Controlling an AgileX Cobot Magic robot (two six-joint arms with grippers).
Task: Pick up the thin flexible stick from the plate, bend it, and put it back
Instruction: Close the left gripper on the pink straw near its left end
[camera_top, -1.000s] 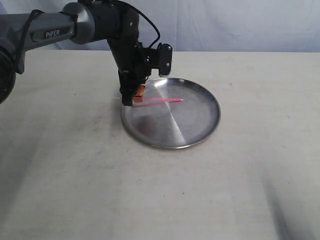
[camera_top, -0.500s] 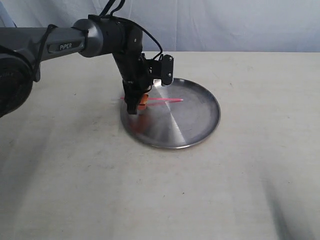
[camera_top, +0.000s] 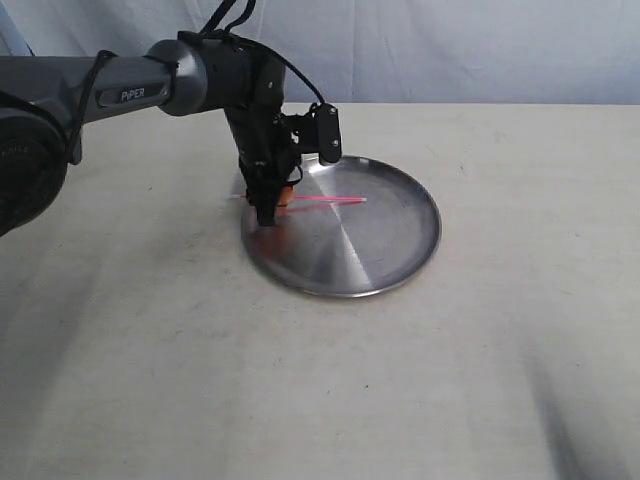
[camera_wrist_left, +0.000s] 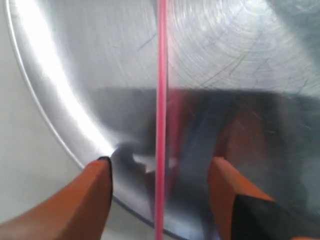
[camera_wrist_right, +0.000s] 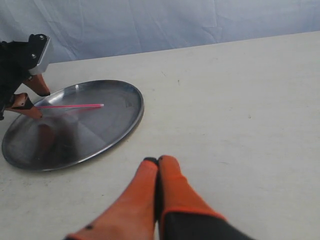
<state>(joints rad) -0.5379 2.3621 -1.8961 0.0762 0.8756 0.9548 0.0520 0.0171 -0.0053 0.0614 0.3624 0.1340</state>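
Observation:
The thin pink stick (camera_top: 318, 201) lies straight across the left half of the steel plate (camera_top: 385, 255), its left end reaching past the rim. My left gripper (camera_top: 270, 208) is down at that rim, open. In the left wrist view the stick (camera_wrist_left: 161, 115) runs between the two orange fingers (camera_wrist_left: 95, 192) with a gap on each side, over the plate's rim (camera_wrist_left: 60, 135). The right wrist view shows the plate (camera_wrist_right: 107, 132), the stick (camera_wrist_right: 70, 106) and the left gripper (camera_wrist_right: 30, 95) far off. My right gripper (camera_wrist_right: 158, 161) is shut on nothing above the bare table.
The plate sits on a pale cloth-covered table (camera_top: 480, 350) with a blue-white backdrop (camera_top: 450, 50) behind. The left arm (camera_top: 120, 85) reaches in from the left above the table. The right arm does not show in the exterior view.
The left gripper has come down and turned a little at the plate's left rim, now straddling the stick's left part. The stick and plate have not moved.

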